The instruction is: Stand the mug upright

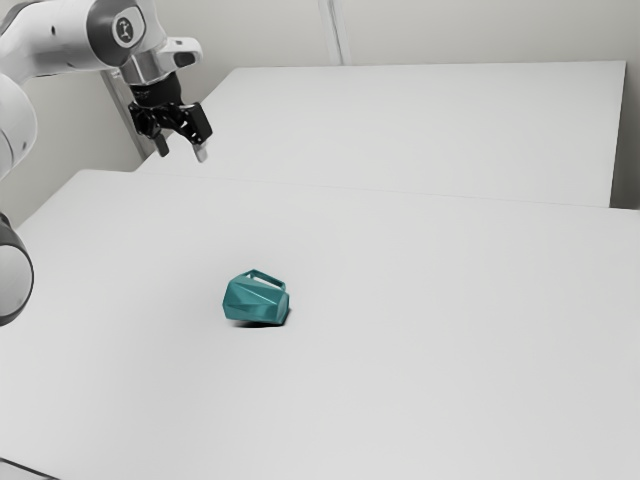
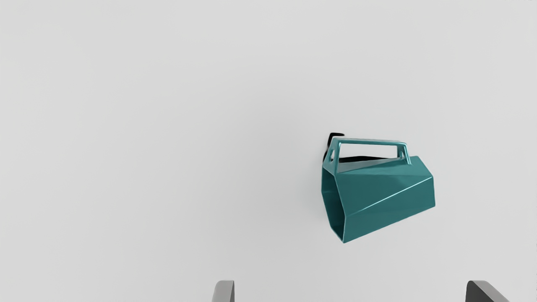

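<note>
My gripper (image 1: 182, 153), wide open, empty, is above side-lying mug (image 1: 257, 299), approx. 11 o'clock, ext. view; I judge approach stage, next req. descent and grasp.

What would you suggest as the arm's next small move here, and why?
I would probably ease the open gripper down toward the mug: it lies on its side on the table, and the gripper hangs high, well short of the mug, with nothing between its fingers.
</note>
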Robot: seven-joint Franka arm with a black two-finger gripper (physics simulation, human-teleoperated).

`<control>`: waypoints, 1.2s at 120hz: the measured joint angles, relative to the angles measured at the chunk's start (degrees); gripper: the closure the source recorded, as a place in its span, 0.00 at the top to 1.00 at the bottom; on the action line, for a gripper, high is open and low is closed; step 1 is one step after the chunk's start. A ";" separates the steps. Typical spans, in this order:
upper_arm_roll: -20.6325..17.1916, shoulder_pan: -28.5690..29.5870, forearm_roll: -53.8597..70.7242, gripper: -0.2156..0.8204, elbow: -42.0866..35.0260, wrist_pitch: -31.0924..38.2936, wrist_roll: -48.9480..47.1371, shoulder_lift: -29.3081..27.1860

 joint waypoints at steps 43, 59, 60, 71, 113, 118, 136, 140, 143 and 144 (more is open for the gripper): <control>-0.06 0.18 -0.02 0.79 -0.59 -0.23 -1.22 -0.01; 0.65 0.69 -2.19 0.79 -2.80 -0.23 -1.44 -0.68; 0.85 0.82 -2.61 0.79 -3.19 -0.23 -1.41 -0.76; 3.35 1.90 -9.18 0.79 -6.54 -0.25 -0.42 -1.35; 8.45 2.96 -27.65 0.79 -20.57 6.22 9.30 -2.41; 8.60 3.10 -29.13 0.79 -22.20 7.33 10.78 -2.39; 8.73 3.95 -34.17 0.79 -28.62 11.68 16.50 -2.26; 8.73 4.00 -35.44 0.79 -30.03 12.63 17.63 -2.20; 8.74 4.01 -36.21 0.79 -30.73 13.35 18.43 -2.09; 8.74 4.01 -36.45 0.79 -30.92 13.58 18.69 -2.06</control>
